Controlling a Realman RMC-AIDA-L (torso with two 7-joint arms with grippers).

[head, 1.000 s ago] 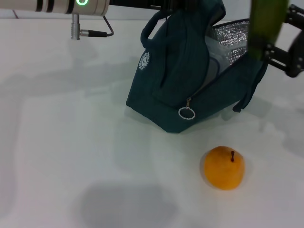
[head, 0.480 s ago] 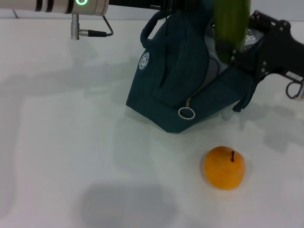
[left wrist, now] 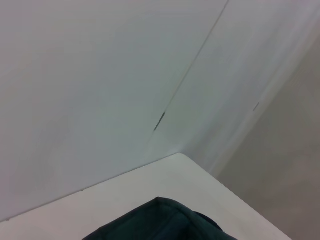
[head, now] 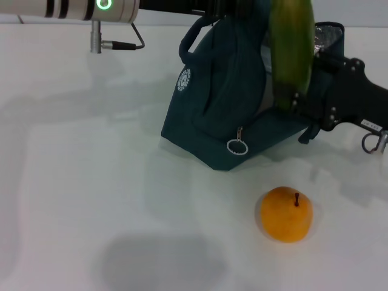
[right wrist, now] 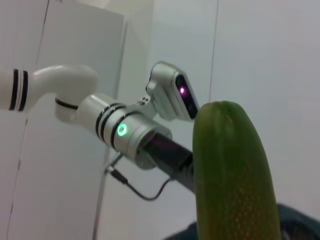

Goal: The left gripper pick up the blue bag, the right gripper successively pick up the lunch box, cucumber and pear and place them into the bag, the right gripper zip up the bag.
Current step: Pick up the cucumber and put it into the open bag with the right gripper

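The blue bag (head: 221,91) hangs tilted with its lower corner on the white table, its handles running up to my left gripper (head: 225,6) at the picture's top edge, which is shut on them. My right gripper (head: 296,102) comes in from the right, shut on the lower end of the cucumber (head: 291,45). The cucumber stands upright over the bag's open, foil-lined mouth (head: 325,35). In the right wrist view the cucumber (right wrist: 232,175) fills the foreground. The pear (head: 286,213) lies on the table in front of the bag. The lunch box does not show clearly. The bag's edge (left wrist: 160,222) shows in the left wrist view.
The zipper's metal ring pull (head: 237,146) hangs on the bag's near side. The left arm's silver wrist with its green ring (head: 104,4) and a cable stretches along the top left. The white table (head: 91,182) spreads to the left and front.
My right gripper has carried the cucumber leftward, from beside the bag to over its open mouth. The bag, the left arm and the pear have stayed put.
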